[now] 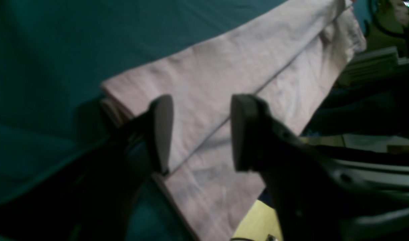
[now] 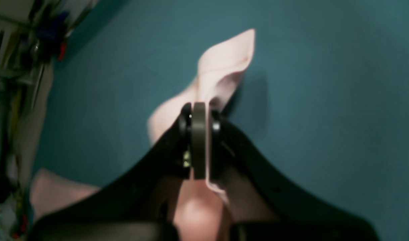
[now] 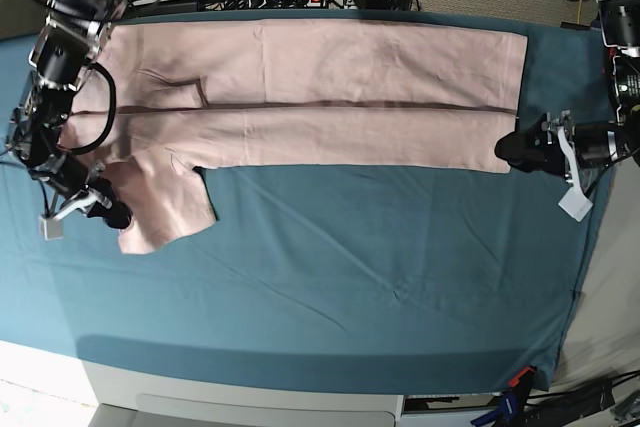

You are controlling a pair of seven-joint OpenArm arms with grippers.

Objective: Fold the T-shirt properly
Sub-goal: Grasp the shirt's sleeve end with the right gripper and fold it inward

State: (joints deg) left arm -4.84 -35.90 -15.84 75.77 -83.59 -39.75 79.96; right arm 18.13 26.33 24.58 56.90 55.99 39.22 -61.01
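The large pale pink short-sleeved cotton T-shirt [image 3: 320, 97] lies along the far half of the counter on the teal table cloth [image 3: 350, 267], already doubled lengthwise into a long band whose long axis runs left–right across the base view. One sleeve [image 3: 165, 202] remains unfolded, sticking out toward the near edge at the base view's left end. The right gripper [image 2: 200, 144] sits at that end; its jaws are pinched together with pink fabric between them, a lifted flap of cloth rising beyond the tips in the right wrist view, so it holds the sleeve's outer edge. The left gripper [image 1: 201, 132] is at the opposite end, by the band's hem corner; its jaws stand part open, empty, straddling the fold line in the left wrist view and hovering above the cloth, contact not clear. The relation that matters: the loose sleeve lies from the right jaws toward the far side and the shirt's middle, crosswise to the band's long axis, so tucking it looks like a carry away from the near edge and onto the body. The right arm is on it; the left arm is well apart, a whole shirt length away. My read is that the sleeve fold is the step in hand, with the end-to-end folds along the long axis still to come.
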